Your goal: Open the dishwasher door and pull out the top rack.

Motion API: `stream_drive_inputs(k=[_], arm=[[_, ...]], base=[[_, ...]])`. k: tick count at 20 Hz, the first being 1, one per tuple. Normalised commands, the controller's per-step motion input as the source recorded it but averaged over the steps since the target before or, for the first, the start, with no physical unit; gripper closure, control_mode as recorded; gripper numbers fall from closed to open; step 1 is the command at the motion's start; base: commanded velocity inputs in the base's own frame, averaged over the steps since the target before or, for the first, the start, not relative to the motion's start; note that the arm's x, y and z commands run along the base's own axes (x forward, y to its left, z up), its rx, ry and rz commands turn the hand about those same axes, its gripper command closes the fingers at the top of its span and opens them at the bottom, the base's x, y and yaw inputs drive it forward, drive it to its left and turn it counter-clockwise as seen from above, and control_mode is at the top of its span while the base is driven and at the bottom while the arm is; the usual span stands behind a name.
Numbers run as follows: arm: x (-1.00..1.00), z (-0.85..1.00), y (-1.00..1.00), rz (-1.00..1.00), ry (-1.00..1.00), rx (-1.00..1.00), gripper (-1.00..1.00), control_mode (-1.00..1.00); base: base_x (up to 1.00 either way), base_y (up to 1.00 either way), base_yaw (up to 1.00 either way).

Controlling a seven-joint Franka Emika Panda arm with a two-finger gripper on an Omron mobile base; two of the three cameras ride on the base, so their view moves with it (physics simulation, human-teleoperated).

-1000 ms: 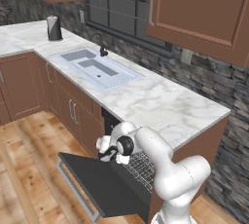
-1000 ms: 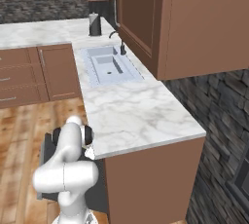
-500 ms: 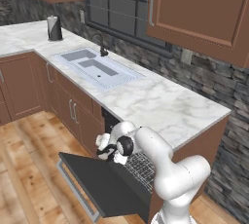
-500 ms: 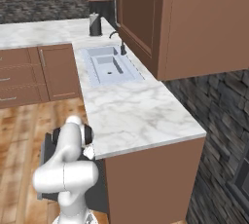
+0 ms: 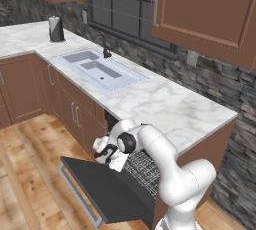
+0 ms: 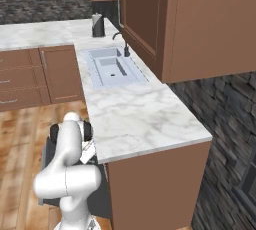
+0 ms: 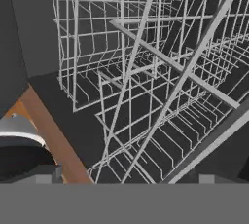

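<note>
Currently dishwasher door is down flat below the tabletop's front edge, gripper at the cavity mouth by the top rack; can't tell jaw opening. Risk: snagging the lower basket's wires, or missing the rack's front bar

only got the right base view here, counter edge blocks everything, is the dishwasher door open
Observer: yes, in the left base view the dishwasher door lies folded down flat.
Operator: where's the gripper
Observer: the gripper sits above the door's inner edge, at the dishwasher's mouth.
Operator: top rack pulled out yet
Observer: some wire grid shows just behind the door; which rack it is, I cannot tell. The hand view looks close into wire racks, with no wire visibly between the fingertips.
</note>
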Motion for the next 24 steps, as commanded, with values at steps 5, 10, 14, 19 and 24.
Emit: stream_drive_inputs(k=[5, 10, 14, 19, 24], arm=[[-1.00, -0.66, 0.59, 0.00, -0.20, 0.12, -1.00, -1.00], [-1.00, -0.57, 0.44, 0.00, -0.15, 0.15, -1.00, -1.00], [-1.00, -0.47, 0.42, 0.00, -0.12, 0.18, -1.00, -1.00], [-1.00, -0.18, 0.36, -0.04, -0.04, 0.26, -1.00, -1.00], [-1.00, -0.04, 0.30, -0.08, 0.00, 0.30, -1.00, -1.00]], base=[[0.00, 0.00, 0.00], [0.00, 0.00, 0.00], [0.00, 0.00, 0.00], [0.00, 0.00, 0.00], [0.00, 0.00, 0.00]])
